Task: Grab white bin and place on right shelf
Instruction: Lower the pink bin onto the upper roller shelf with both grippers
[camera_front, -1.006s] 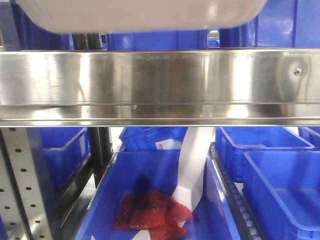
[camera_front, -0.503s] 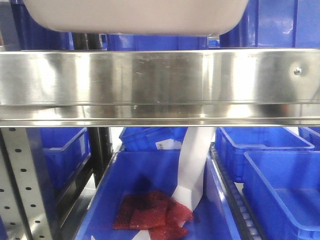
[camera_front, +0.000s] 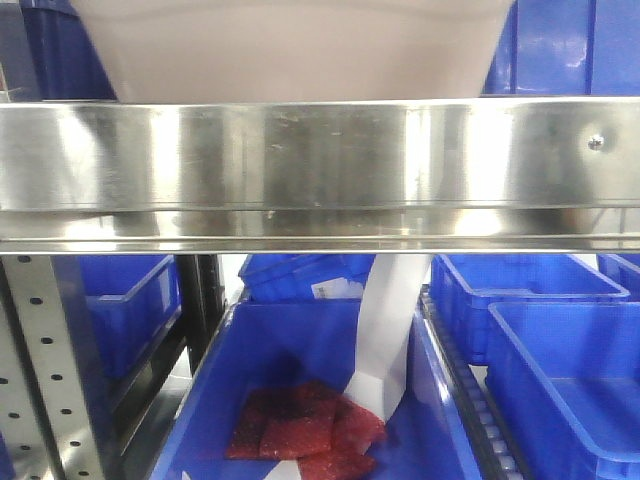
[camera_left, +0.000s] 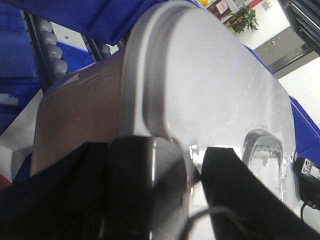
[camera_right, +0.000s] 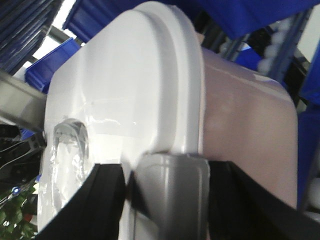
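- Front-facing view: the white bin (camera_front: 290, 50) sits behind the right shelf (camera_front: 320, 170) front rail, its base hidden, so contact is unclear.
- Lower it level; both arms should release together once it rests.
- Left end effector (camera_left: 195, 165) and right end effector (camera_right: 165, 180) each pinch the white bin's rim.

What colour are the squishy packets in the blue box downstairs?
Red packets, seen best in the front-facing view, lying in the blue crate.
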